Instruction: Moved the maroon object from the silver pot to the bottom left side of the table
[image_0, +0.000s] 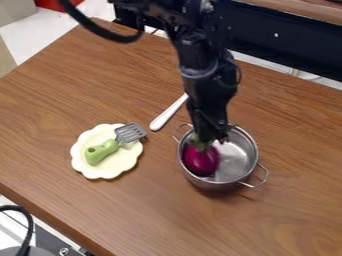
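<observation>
Maroon vegetable (201, 161): sits in silver pot (236, 159), transfer incomplete. End effector (209, 142): at its top; grip indeterminable. Outstanding: lift, carry, placement on surface (157, 212), near left.

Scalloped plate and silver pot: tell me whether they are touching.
Apart. The camera view shows a strip of bare table between the plate and the silver pot.
</observation>
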